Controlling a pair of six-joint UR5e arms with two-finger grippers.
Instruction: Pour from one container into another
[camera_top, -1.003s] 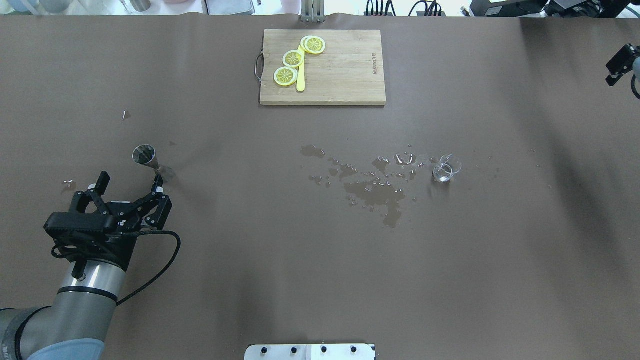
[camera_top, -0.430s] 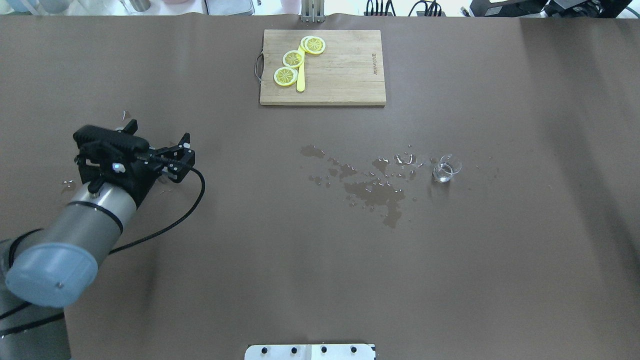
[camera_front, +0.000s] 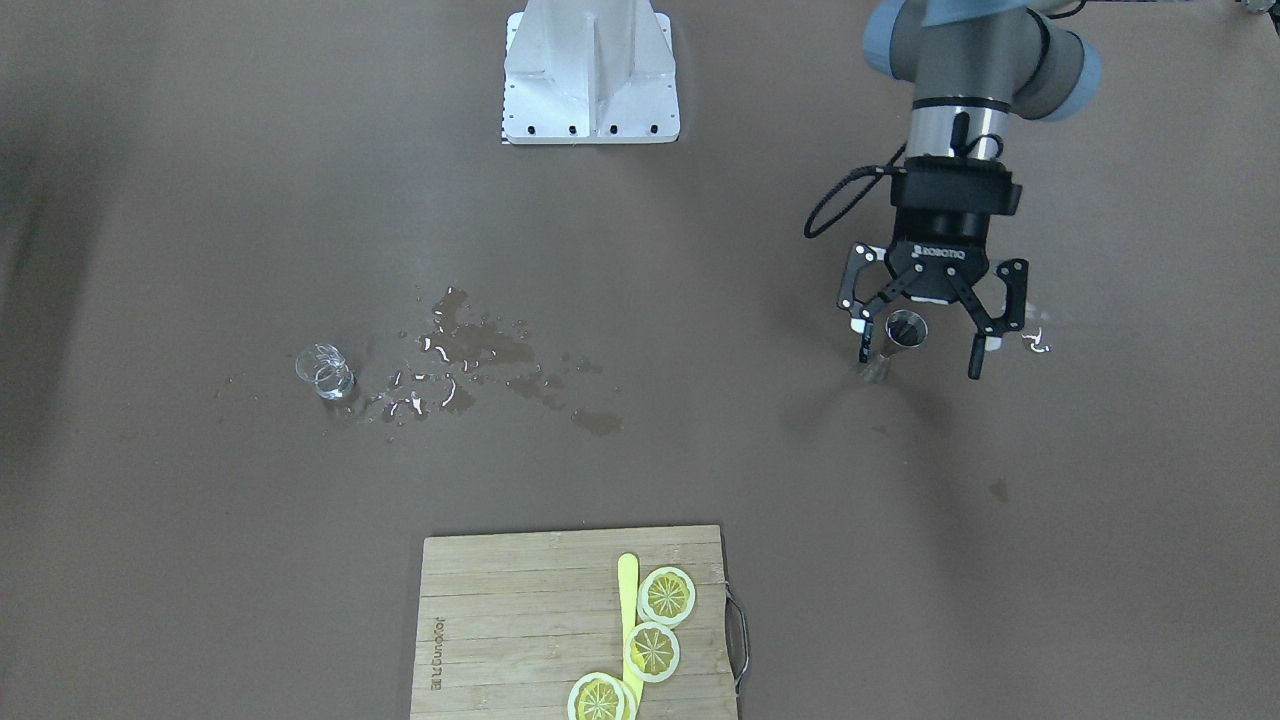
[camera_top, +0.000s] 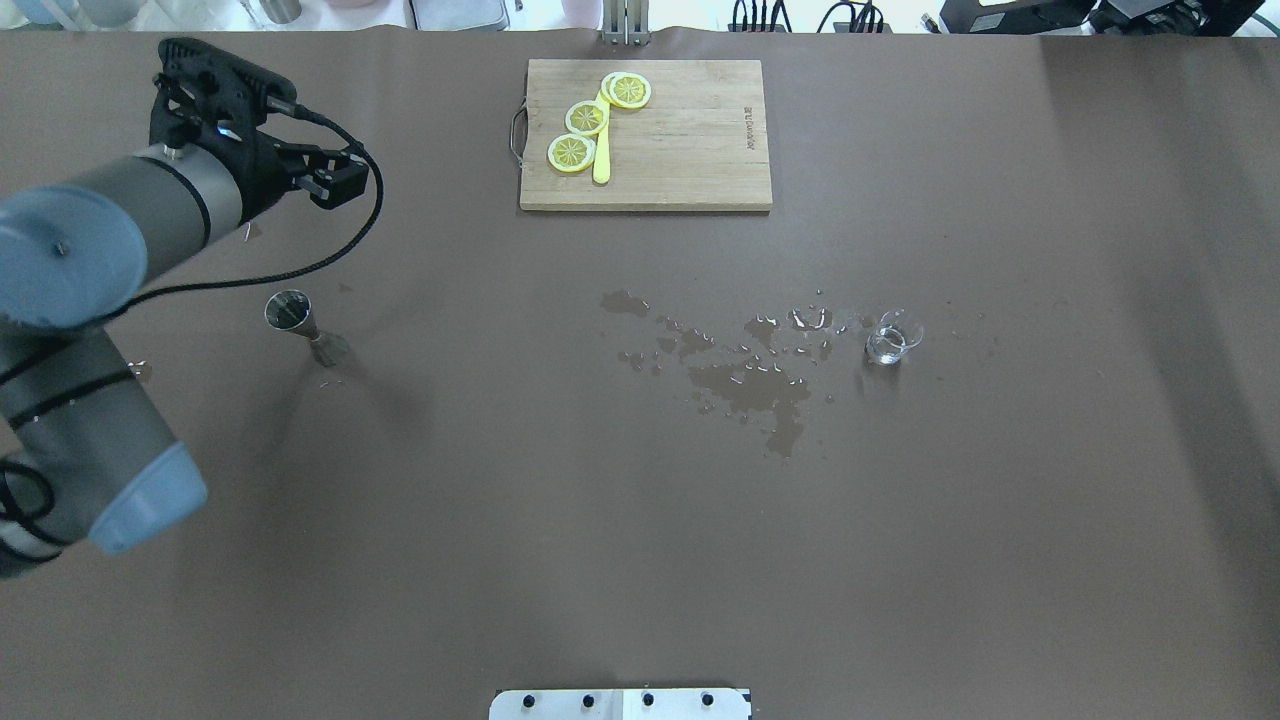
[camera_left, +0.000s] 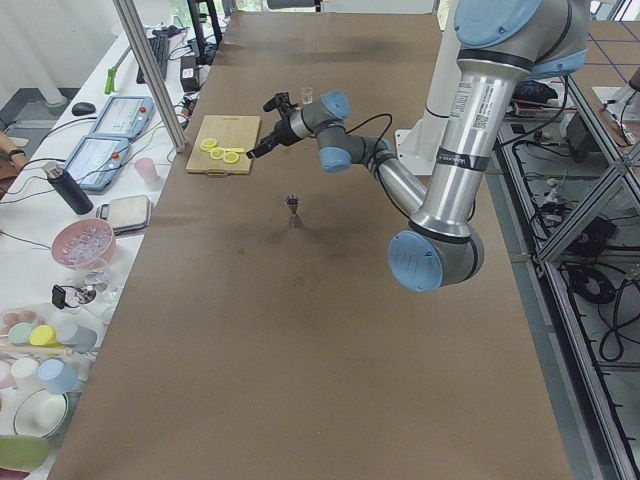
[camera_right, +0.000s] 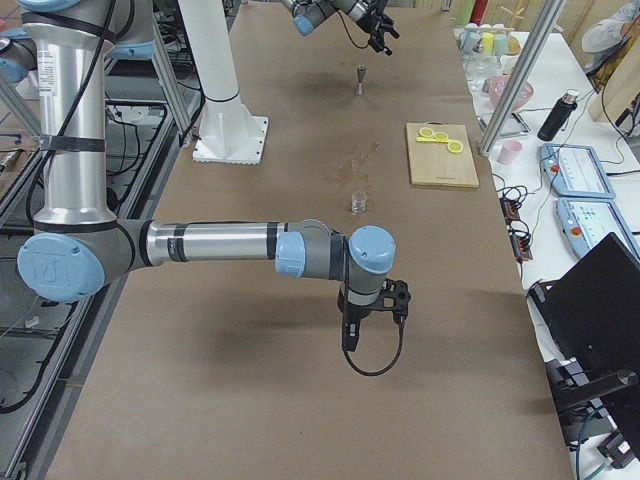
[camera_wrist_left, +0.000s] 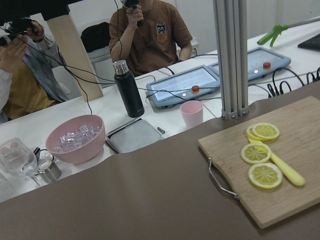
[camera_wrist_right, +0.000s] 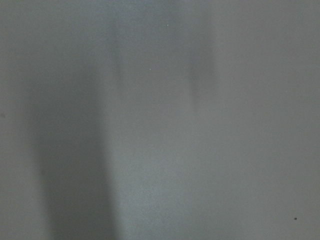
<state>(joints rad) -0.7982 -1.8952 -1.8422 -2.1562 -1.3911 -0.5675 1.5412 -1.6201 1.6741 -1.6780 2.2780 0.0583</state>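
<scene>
A: Overhead, the left hand has swung from low beside the metal jigger to the frame's upper left, fingers spread wide, holding nothing.

B: So the jigger stands ungrasped on the desk, the glass right of the spill. Right hand's state: open, empty.

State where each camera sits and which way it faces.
Front-facing: across the table, facing the robot, steeply down; left gripper open, jigger seen between its fingers.
Overhead: behind the robot, looking forward and down; left arm at left, cutting board far.
Exterior left: table's end; left arm near.
Exterior right: opposite end; right arm near.
Left wrist: faces the cutting board and people beyond; no fingers show.
Right wrist: blurred surface only.
Shared: front-facing and overhead both show jigger, spill and glass.
</scene>
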